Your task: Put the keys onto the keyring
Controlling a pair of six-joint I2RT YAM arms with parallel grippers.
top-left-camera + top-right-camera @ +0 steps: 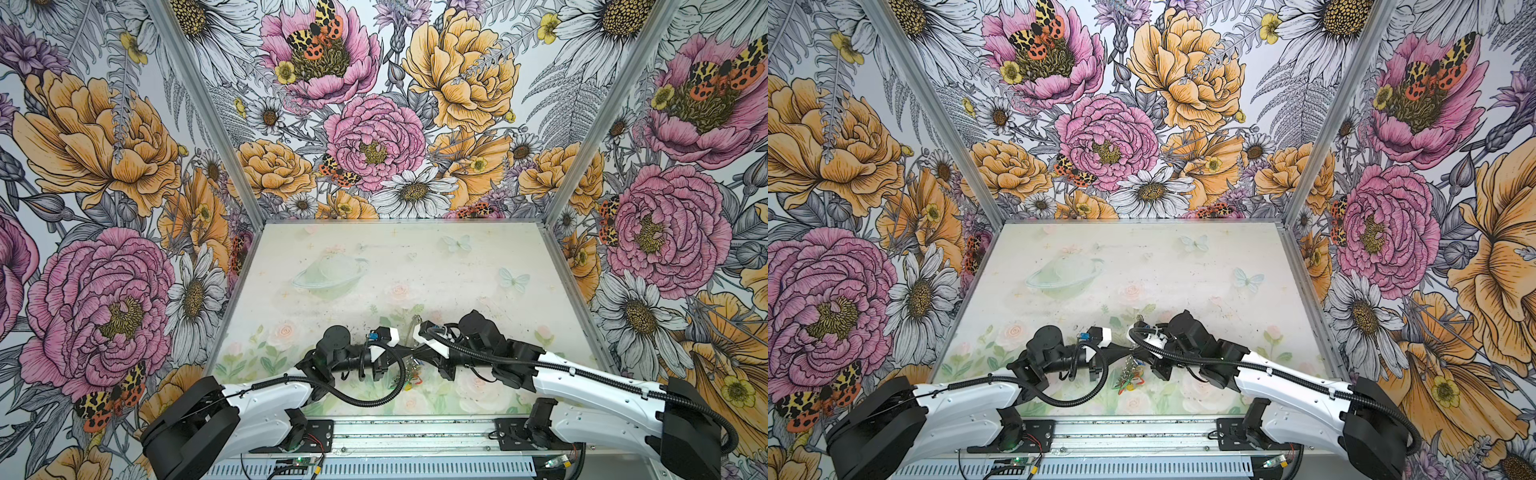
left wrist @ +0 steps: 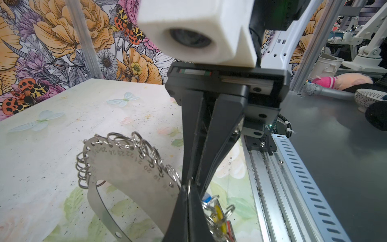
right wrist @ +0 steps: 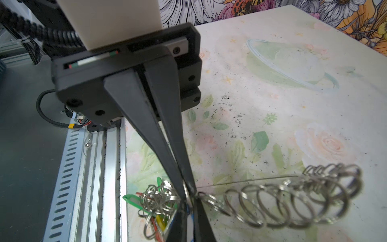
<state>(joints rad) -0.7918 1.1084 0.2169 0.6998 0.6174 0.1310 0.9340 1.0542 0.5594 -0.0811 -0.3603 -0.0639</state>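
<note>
Both grippers meet tip to tip above the mat near its front middle. The keyring [image 2: 129, 167], a flat grey oval band edged with small wire rings, hangs between them, edge-on in a top view [image 1: 414, 330]. My left gripper [image 2: 188, 188] is shut on a small wire ring at the band's rim. My right gripper [image 3: 189, 194] is shut on a wire ring at the same spot; whether it is the same ring I cannot tell. Of the keys, the coloured tags show, just below the fingertips.
A bunch of keys with green, red and yellow tags [image 1: 409, 380] hangs from the keyring's near end, above the mat, near the front aluminium rail [image 1: 415, 432]. Floral walls enclose the mat on three sides.
</note>
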